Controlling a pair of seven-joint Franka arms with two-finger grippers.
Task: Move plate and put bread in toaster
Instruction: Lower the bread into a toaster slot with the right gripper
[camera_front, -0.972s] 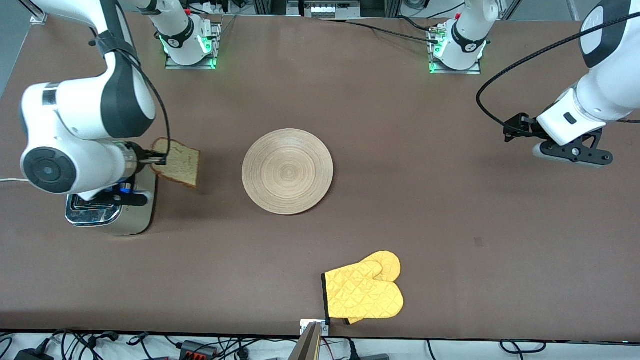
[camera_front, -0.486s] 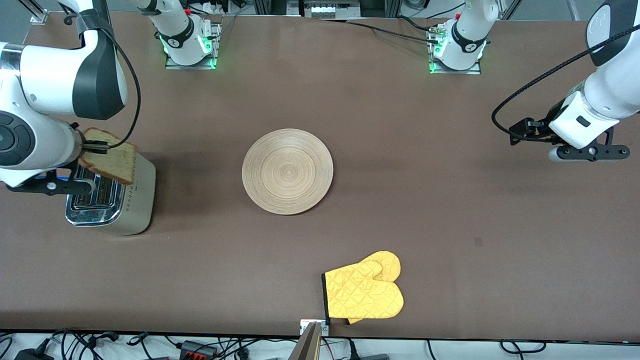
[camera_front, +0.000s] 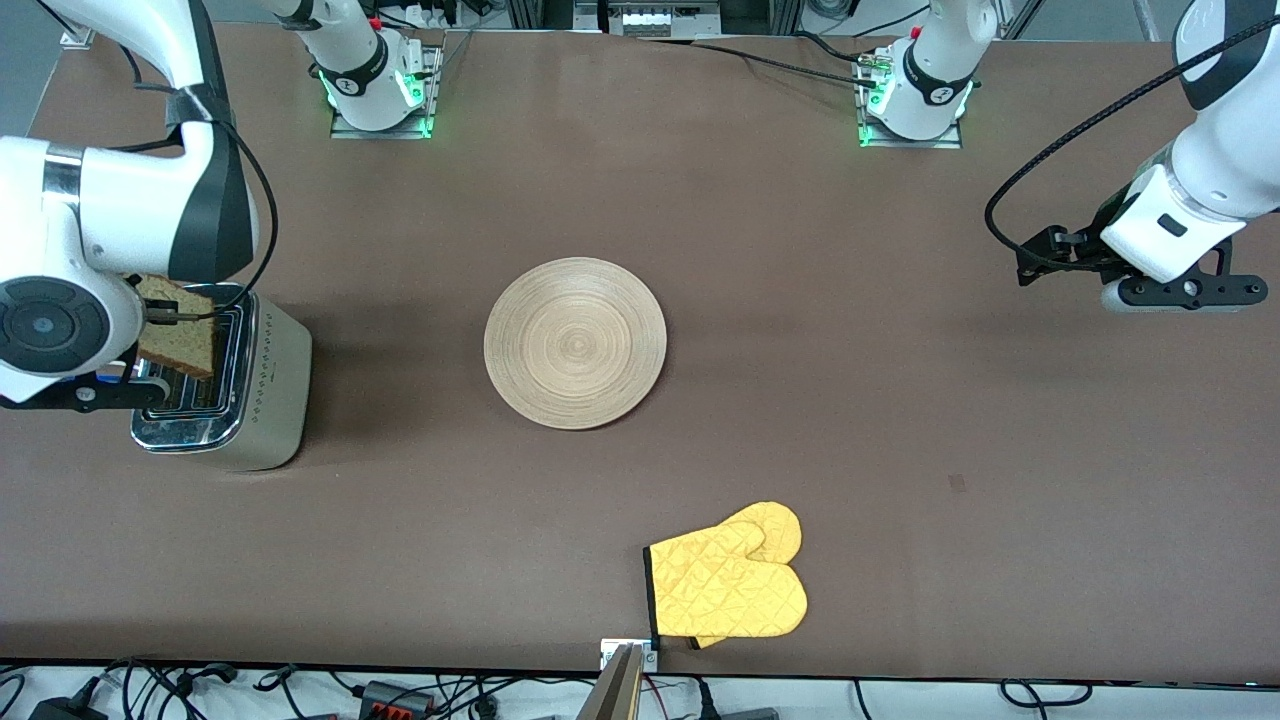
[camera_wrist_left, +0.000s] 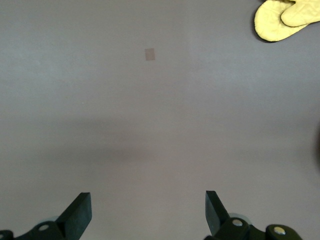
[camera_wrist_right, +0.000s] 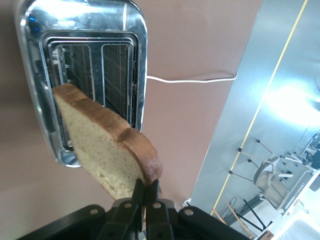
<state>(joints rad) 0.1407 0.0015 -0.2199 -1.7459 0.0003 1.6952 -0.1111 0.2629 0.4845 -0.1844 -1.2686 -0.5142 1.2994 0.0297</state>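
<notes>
My right gripper (camera_front: 160, 316) is shut on the bread (camera_front: 178, 338) by its crust edge and holds the slice up in the air over the toaster (camera_front: 262, 385), above its two open slots. In the right wrist view the bread (camera_wrist_right: 105, 152) hangs tilted over the toaster (camera_wrist_right: 136, 55) and my right gripper (camera_wrist_right: 147, 191) pinches one corner. The round light-wood plate (camera_front: 575, 343) lies empty at the table's middle. My left gripper (camera_front: 1168, 292) hovers open and empty over bare table at the left arm's end; it also shows in the left wrist view (camera_wrist_left: 147, 212).
A yellow oven mitt (camera_front: 728, 585) lies near the table's front edge, nearer the front camera than the plate; it also shows in the left wrist view (camera_wrist_left: 284, 19). The toaster's white cord (camera_wrist_right: 190, 79) runs off toward the table edge.
My right gripper has carried the bread from beside the toaster to over its slots. My left arm has shifted a little and now holds still.
</notes>
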